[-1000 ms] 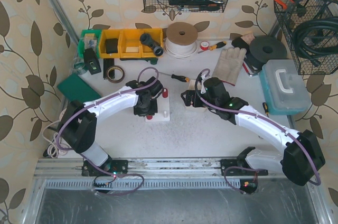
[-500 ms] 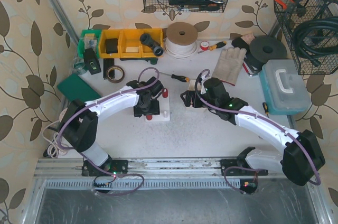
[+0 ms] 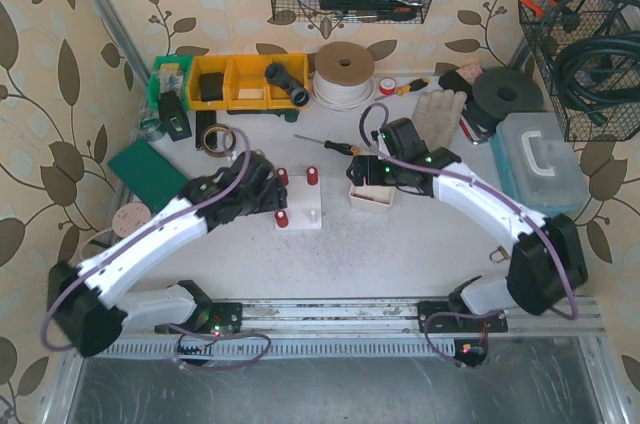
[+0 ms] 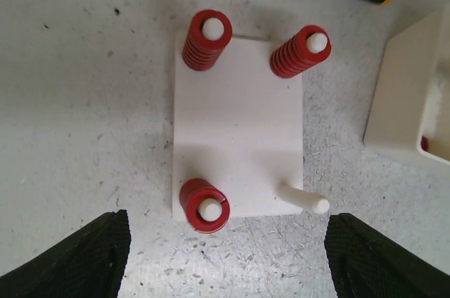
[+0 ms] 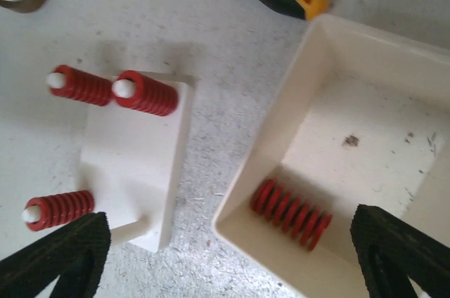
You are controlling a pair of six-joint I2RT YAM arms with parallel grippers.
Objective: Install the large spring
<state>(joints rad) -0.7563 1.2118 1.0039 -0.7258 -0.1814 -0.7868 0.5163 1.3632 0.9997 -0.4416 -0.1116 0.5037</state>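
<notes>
The left gripper [image 4: 223,259] is hovering over the white plate [image 4: 239,136], its jaws standing wide and gripping nothing. Three red springs [image 4: 206,39] are sitting on pegs, and the peg [image 4: 304,199] at the plate's 5 o'clock corner is standing bare. The right gripper [image 5: 228,259] is hanging wide open and empty over the tray [image 5: 281,136], which is resting at the plate's 3 o'clock on the bench [image 4: 84,101]. The large spring [image 5: 292,215] is lying inside the tray.
</notes>
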